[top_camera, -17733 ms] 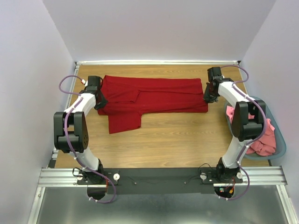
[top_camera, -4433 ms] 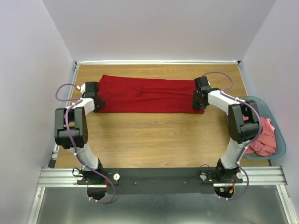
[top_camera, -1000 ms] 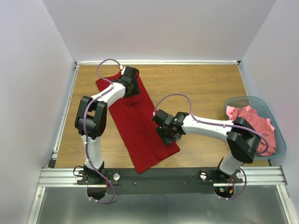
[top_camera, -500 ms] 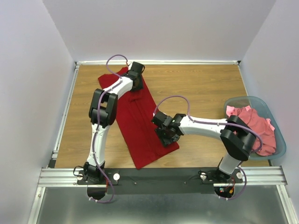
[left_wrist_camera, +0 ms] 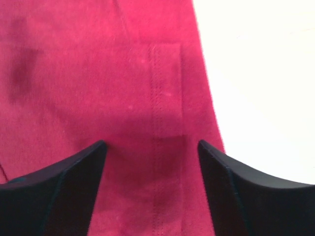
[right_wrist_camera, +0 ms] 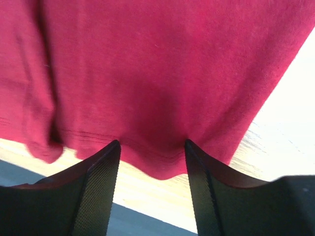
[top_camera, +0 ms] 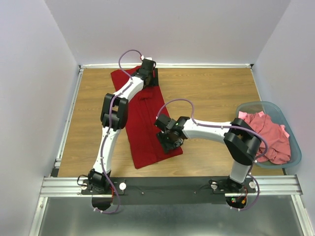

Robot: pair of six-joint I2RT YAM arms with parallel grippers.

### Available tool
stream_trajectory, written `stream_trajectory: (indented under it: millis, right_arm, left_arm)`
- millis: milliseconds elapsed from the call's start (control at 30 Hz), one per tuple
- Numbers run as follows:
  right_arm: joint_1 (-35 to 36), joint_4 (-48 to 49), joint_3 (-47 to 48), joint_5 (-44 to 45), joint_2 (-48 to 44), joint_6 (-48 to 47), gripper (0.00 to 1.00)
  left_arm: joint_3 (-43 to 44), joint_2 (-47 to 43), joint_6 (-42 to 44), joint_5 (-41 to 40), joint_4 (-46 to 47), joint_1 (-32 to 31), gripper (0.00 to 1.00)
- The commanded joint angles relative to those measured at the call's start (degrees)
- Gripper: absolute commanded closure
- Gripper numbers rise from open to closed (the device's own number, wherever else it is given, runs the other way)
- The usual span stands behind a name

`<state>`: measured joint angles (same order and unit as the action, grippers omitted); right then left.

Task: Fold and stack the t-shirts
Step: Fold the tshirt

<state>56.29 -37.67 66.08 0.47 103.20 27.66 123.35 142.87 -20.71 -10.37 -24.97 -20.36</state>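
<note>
Over on your right, the grey-blue basket (top_camera: 256, 103) sits at the edge of the worktop (top_camera: 211, 88), salmon-pink t-shirts (top_camera: 275, 137) heaped inside, well apart from both pincers. From above, your right arm's elbow overlaps its left rim.

The dark red t-shirt (top_camera: 143, 123) lies as one long folded strip, slanting from the far left-centre down toward the near rail (top_camera: 167, 187). Your left arm stretches along its left side and covers part of it.

Your left pincer (top_camera: 147, 69) is at the strip's far end. Its fingers (left_wrist_camera: 74, 187) are parted, with flat red cloth and a stitched seam across the gap and bare wood just to the right.

Your right pincer (top_camera: 169, 141) is at the near right edge, its gap a bit narrower, the hem sagging between the fingers. Whether either pair of tips presses on the cloth, I can't tell.
</note>
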Motion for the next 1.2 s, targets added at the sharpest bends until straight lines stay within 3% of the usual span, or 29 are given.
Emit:
stream_trajectory:
  millis: [0,67,233,267,433,500,633,867,1167]
  right_arm:
    - [0.3,-0.7,3.2,-0.9,-1.7,1.9,0.36]
    - [-0.5,-1.4,4.8,-0.8,-4.2,1.3,0.34]
    - [-4.8,-2.0,6.4,1.8,-8.0,-0.1,0.34]
    - [-5.6,-2.0,6.4,1.9,-8.8,-0.8,0.34]
    - [-11.7,-1.8,4.6,3.9,-10.3,-1.7,0.34]
    - [-14.0,-1.4,3.0,5.2,-11.1,-1.8,0.34]
    - [-18.0,0.1,-0.3,5.5,-13.2,-1.6,0.34]
    - [-20.7,2.6,-4.8,3.2,-15.8,-1.4,0.34]
    - [-20.9,2.8,-7.5,2.8,-18.2,-0.9,0.34]
  left_arm:
    - [-0.1,-3.7,0.2,3.0,2.3,0.1,0.13]
    - [-3.2,-9.1,-1.2,2.8,2.6,0.1,0.08]
    - [-12.8,-23.6,-7.8,0.4,1.9,0.1,0.07]
    - [-17.9,-28.8,-8.7,-0.9,1.9,0.1,0.08]
    - [-35.9,-43.2,-15.2,0.9,3.9,-0.5,0.34]
    - [-43.3,-45.0,-16.4,3.3,4.8,-1.7,0.41]
    - [-52.7,-45.8,-18.8,6.0,7.5,-4.6,0.48]
    - [-53.9,-40.0,-20.9,5.4,11.4,-5.6,0.66]
    - [-50.9,-32.9,-21.5,5.4,12.1,-5.6,0.68]
